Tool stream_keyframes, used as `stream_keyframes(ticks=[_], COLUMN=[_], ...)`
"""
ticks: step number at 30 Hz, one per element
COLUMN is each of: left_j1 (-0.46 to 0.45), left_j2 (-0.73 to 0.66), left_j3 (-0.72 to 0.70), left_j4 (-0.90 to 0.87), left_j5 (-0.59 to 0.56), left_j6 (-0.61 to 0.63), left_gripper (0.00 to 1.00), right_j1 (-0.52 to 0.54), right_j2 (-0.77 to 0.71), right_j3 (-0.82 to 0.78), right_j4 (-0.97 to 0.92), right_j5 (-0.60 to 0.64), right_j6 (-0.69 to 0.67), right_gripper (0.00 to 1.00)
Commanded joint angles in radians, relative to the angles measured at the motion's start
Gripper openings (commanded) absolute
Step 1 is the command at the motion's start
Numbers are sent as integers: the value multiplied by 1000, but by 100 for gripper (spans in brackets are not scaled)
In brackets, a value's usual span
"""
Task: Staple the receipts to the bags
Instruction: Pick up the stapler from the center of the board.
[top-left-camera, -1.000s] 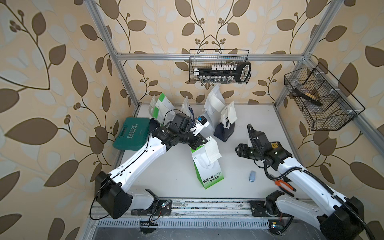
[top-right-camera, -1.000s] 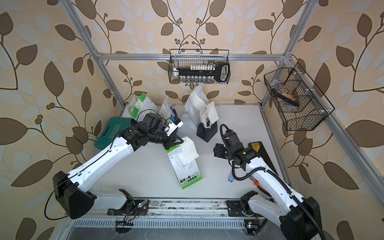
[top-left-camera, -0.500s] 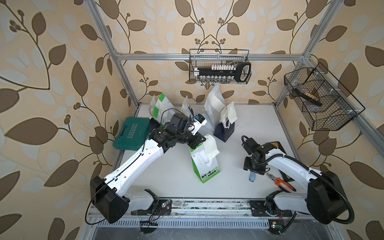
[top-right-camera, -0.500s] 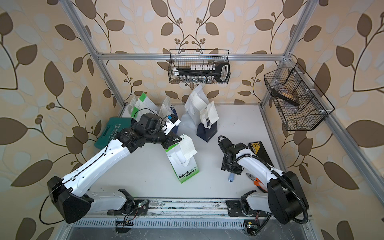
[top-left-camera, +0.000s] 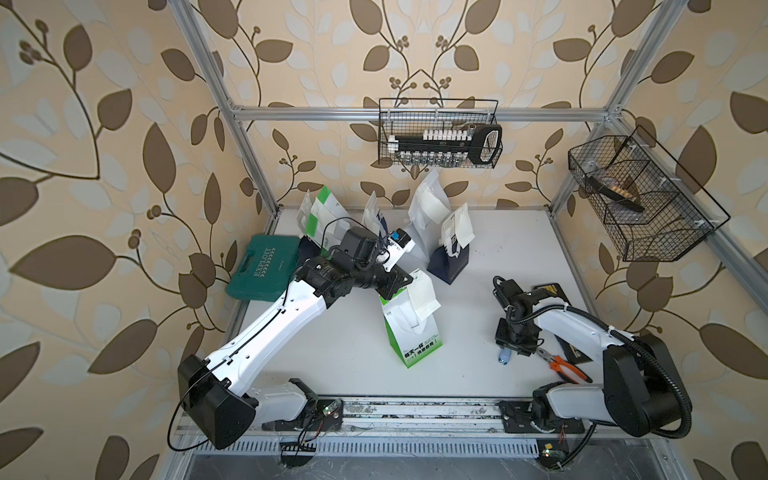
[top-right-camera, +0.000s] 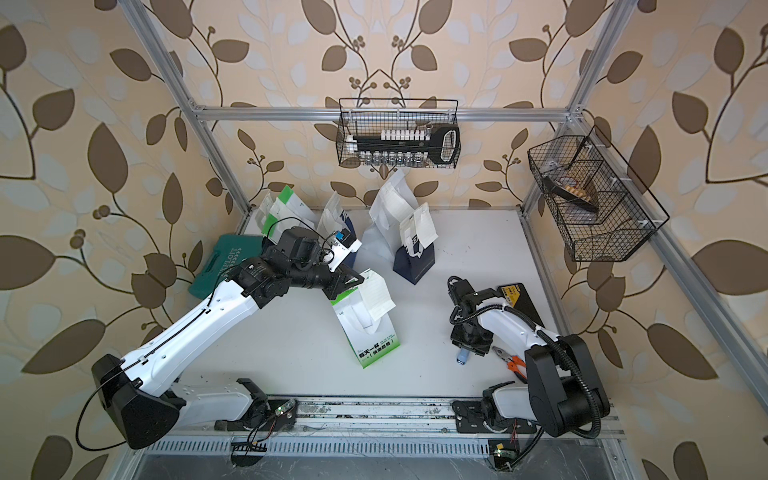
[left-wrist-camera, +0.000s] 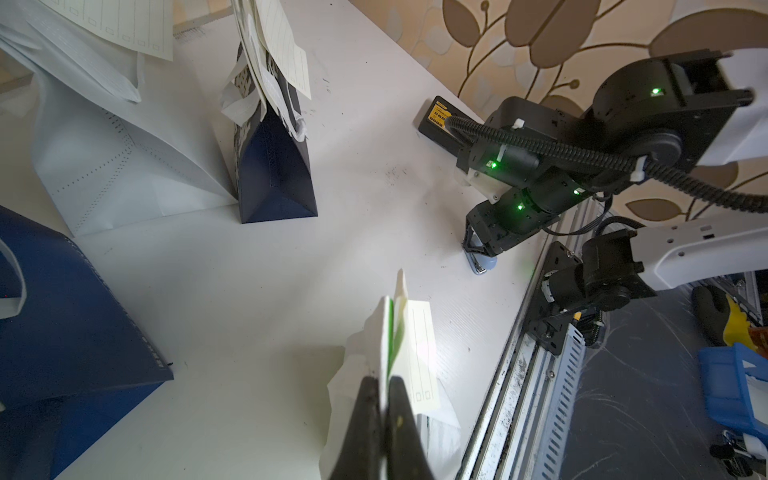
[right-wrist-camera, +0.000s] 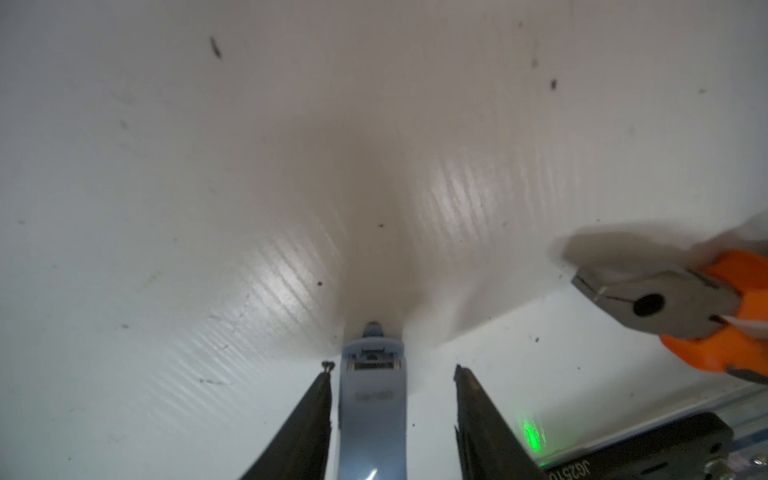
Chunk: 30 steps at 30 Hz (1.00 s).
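Observation:
A green-and-white bag (top-left-camera: 411, 332) stands mid-table in both top views, with a cream receipt (top-left-camera: 424, 297) lying against its upper edge. My left gripper (left-wrist-camera: 385, 380) is shut on that top edge, bag (left-wrist-camera: 380, 332) and receipt (left-wrist-camera: 419, 353) pinched together. The light-blue stapler (right-wrist-camera: 372, 395) lies flat on the table at the right. My right gripper (right-wrist-camera: 392, 372) points down over it, open, with one finger on each side: one close against it, the other apart. A navy bag (top-left-camera: 451, 257) with receipts, a white bag (top-left-camera: 428, 208) and other bags (top-left-camera: 324, 212) stand at the back.
Orange-handled pliers (right-wrist-camera: 685, 307) lie close beside my right gripper. A black-and-yellow device (top-left-camera: 548, 291) sits behind the right arm. The teal tool case (top-left-camera: 264, 266) is at the left edge. Wire baskets (top-left-camera: 438, 133) hang on the back and right walls. A metal rail runs along the front.
My right arm has swung toward the front and down from mid-table onto the stapler, and its jaws have narrowed around it. The left gripper stays shut on the bag, which shifted slightly.

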Motion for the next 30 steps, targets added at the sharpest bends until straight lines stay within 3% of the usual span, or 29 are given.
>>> stream_keyframes(ticks=[1,19,26,30], left_j1=[-8,-8,-8,-8], left_j2=[0,32,38,32], left_j3=[19,30,30,24], left_j4=[17,2,2,7], left_j5=[3,-14,-7,-5], left_j6=[13,25,31,32], left_gripper=[0,0,0,0], right_j1=[-5,11,21,34], right_j2=[11,8,-1,-52], right_j3=[-10,1,-6,-22], right_j4=[29,-8,24,73], right_j5=[-34,-106,-123,-139], right_j6=[-1,17,9,8], right_gripper=[45,36,9,0])
